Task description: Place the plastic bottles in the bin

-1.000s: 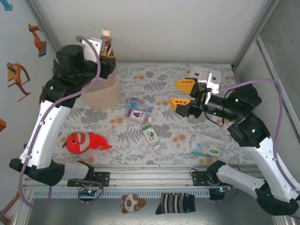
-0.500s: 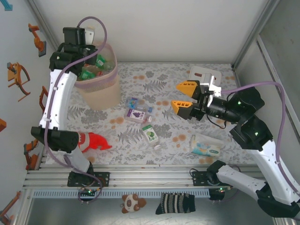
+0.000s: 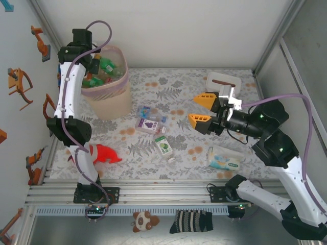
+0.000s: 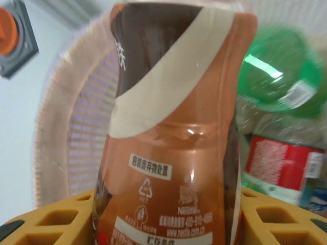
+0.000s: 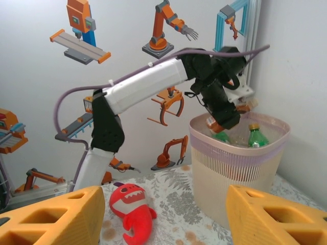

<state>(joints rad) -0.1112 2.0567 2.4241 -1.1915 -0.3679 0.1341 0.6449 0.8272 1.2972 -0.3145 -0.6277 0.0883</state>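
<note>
Nearly dropped: a brown bottle held over the bin

Seen from overhead, the bin [image 3: 110, 102] stands at about ten o'clock on the table [image 3: 240, 130], and the left arm is arched high so that its wrist points down into the bin's mouth. The left gripper [image 4: 163, 224] is pinching a brown bottle [image 4: 173, 127], with its yellow fingers [image 4: 51, 222] pressed against the bottle's lower body on both sides. The bottle hangs tilted at the bin's mouth, cap end up, just above the green bottles [image 3: 108, 66] already lying there. Holding it this low looks deliberate: a release from here should land it on the pile rather than bounce it off the edge.

The right gripper [image 3: 201, 108] hovers at about two o'clock from the table's middle. Its jaws are spread with nothing between them, and they face toward nine o'clock. I judge that it is lined up for the next pick, while staying well apart from the left arm.

Three bottles remain on the table near the centre:
- a purple-labelled bottle [image 3: 148, 124]
- a smaller bottle [image 3: 145, 111], touching it or just beside it at twelve o'clock
- a green-labelled bottle [image 3: 164, 145], near it at five o'clock

The plush fish [image 3: 102, 153] at eight o'clock and the wipes pack [image 3: 225, 159] at four o'clock are not bottles and should stay where they are.

The job looks well along, with one release pending and three picks to go.
</note>
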